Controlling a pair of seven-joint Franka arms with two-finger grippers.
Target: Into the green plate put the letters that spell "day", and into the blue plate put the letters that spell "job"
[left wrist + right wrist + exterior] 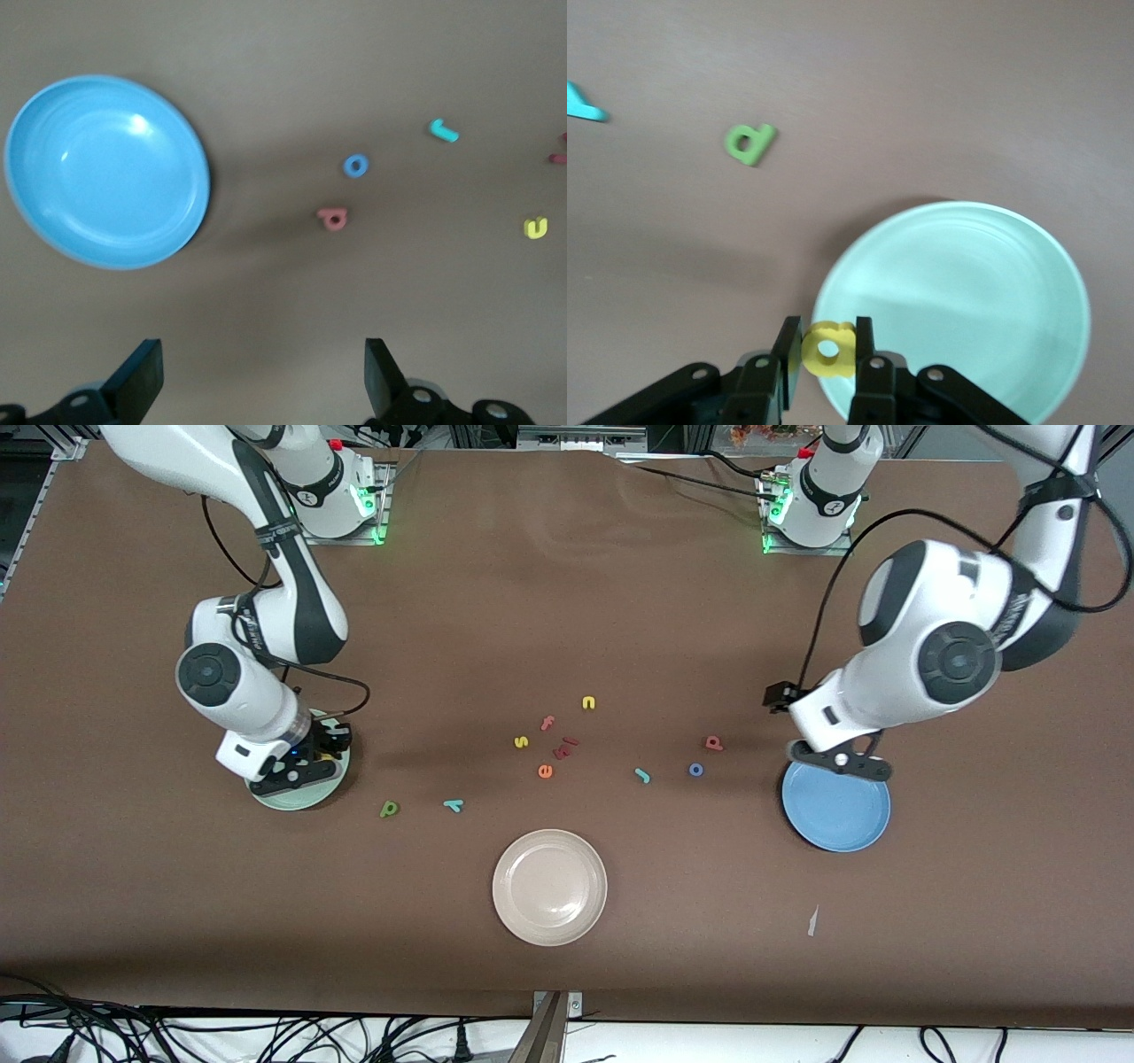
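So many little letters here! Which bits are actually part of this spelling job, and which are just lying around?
Part of the job:
- yellow letter held in the right gripper over the green plate
- dark green letter
- teal y
- teal j
- blue o
- salmon letter
- blue plate

Just lying about:
- yellow s
- yellow n
- orange e
- pink f
- beige plate

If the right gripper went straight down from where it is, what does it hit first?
Probably the green plate, near its rim. The right gripper, shut on the yellow letter, hangs over the plate's edge, so the letter would touch first. Depth is unclear; it might land on bare table just outside the rim.
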